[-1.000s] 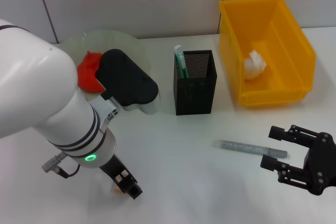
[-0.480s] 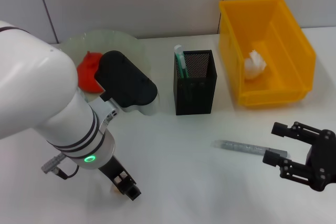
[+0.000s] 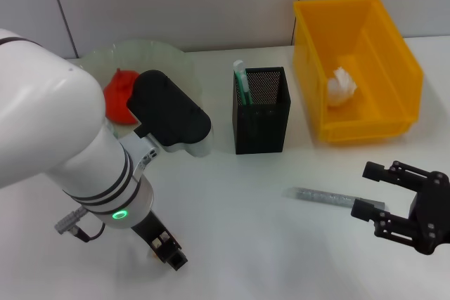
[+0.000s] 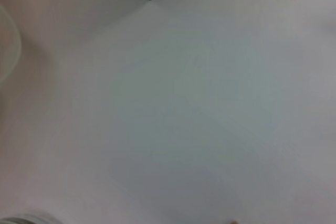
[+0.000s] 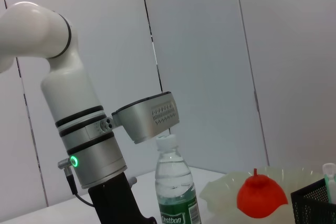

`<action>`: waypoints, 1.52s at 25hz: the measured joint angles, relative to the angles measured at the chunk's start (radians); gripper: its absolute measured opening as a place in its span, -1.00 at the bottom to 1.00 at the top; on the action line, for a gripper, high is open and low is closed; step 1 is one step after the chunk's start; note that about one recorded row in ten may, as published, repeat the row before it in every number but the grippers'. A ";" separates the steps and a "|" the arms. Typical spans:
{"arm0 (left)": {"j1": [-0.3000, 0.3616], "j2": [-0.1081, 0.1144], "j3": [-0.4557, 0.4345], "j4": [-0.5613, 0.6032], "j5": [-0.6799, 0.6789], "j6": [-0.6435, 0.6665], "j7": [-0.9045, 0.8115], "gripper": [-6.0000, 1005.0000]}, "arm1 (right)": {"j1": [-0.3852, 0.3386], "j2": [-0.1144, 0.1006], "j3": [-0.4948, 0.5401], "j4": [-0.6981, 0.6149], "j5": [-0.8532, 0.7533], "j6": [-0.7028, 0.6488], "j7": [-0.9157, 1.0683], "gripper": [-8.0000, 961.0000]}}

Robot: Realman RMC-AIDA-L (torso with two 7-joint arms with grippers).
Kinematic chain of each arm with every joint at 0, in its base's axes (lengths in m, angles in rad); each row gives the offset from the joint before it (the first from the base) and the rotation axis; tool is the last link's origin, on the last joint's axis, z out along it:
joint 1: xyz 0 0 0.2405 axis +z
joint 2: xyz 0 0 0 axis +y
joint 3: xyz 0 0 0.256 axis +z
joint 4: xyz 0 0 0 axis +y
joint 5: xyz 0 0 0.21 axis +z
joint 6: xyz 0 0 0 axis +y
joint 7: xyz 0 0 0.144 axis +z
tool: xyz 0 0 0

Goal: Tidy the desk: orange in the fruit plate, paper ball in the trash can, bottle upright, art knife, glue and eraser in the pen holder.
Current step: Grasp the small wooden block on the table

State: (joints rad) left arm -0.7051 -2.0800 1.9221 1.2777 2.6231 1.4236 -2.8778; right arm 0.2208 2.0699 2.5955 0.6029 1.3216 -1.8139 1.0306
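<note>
The right gripper (image 3: 385, 195) hovers with fingers spread just right of the art knife (image 3: 333, 198); I cannot tell the left gripper's state.

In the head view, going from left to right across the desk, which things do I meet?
orange in the fruit plate → left gripper → pen holder → art knife → trash can with the paper ball → right gripper

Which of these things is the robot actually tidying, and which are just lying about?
Part of the job:
orange in the fruit plate
paper ball in the yellow trash can
bottle, upright
art knife on the desk
pen holder with glue inside

Just lying about:
nothing visible
</note>
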 joint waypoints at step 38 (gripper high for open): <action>-0.016 0.000 0.039 -0.010 0.012 0.005 0.000 -0.04 | -0.001 0.006 0.009 -0.002 0.003 0.000 -0.003 0.45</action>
State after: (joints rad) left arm -0.7212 -2.0800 1.9611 1.2677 2.6355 1.4287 -2.8777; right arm 0.2196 2.0754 2.6045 0.6012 1.3241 -1.8138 1.0273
